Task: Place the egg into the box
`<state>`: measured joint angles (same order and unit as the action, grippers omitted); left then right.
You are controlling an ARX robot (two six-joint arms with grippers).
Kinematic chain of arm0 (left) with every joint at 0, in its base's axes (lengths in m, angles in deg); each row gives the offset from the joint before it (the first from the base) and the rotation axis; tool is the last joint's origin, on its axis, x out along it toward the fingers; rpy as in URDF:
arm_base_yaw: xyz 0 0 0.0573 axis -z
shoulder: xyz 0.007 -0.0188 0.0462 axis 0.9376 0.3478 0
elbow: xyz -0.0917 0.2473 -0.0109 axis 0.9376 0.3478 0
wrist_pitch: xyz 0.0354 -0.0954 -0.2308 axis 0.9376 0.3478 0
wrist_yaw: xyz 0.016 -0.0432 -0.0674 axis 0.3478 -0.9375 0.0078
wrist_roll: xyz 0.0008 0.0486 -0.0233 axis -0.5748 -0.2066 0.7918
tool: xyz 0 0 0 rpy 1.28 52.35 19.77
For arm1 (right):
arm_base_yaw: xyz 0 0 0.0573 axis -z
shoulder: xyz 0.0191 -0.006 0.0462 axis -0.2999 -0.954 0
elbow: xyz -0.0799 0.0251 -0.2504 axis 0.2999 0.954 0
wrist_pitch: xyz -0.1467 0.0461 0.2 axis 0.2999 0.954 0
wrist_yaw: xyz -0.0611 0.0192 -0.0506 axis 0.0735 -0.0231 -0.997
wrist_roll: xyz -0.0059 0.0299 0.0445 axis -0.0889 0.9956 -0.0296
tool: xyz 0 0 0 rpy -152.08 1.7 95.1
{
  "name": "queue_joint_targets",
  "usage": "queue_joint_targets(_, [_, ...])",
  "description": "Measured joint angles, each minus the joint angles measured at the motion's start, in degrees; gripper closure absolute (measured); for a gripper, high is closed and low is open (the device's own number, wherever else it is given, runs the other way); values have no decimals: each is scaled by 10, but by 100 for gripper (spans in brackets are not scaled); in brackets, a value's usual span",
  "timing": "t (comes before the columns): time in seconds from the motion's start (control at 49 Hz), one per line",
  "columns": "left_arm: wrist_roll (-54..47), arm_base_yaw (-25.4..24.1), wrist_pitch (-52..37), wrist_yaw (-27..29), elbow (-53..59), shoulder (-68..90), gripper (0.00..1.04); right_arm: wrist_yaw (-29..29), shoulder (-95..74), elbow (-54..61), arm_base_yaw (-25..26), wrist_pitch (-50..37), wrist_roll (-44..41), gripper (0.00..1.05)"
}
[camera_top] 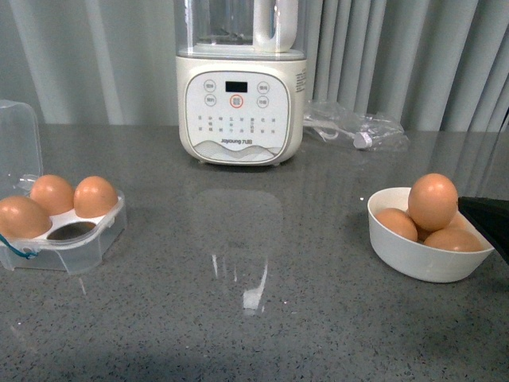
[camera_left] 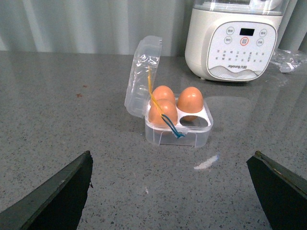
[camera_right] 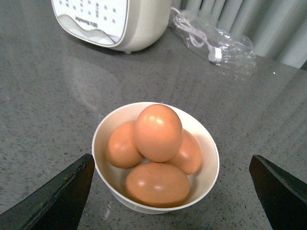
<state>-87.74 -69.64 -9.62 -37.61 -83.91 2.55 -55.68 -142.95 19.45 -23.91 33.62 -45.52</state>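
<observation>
A brown egg point(camera_top: 433, 200) lies on top of several others in a round white bowl point(camera_top: 395, 253) at the right. In the right wrist view my open right gripper point(camera_right: 171, 158) hangs just short of the bowl point(camera_right: 209, 143), its jaws wider than the bowl, with that egg point(camera_right: 158, 132) uppermost. One of its dark fingers point(camera_top: 487, 221) shows at the bowl's right rim. The clear box point(camera_top: 79, 248) stands at the left with its lid up, three eggs inside and one cup empty point(camera_top: 70, 231). My left gripper point(camera_left: 172, 157) is open and empty, short of the box point(camera_left: 192, 139).
A cream blender point(camera_top: 241, 87) stands at the back centre. A clear plastic bag with a cable point(camera_top: 358, 129) lies to its right. Grey curtains close off the rear. Bare grey speckled tabletop point(camera_top: 254, 270) stretches between box and bowl.
</observation>
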Motion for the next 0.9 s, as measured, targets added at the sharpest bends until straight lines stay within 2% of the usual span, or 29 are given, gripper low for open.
queue_joint_targets(0.327, [0, 0, 0, 0, 0, 0, 7, 14, -62, -24, 22, -17, -17, 7])
queue_joint_targets(0.898, [0, 0, 0, 0, 0, 0, 7, 4, -146, -76, 19, -41, -15, 7])
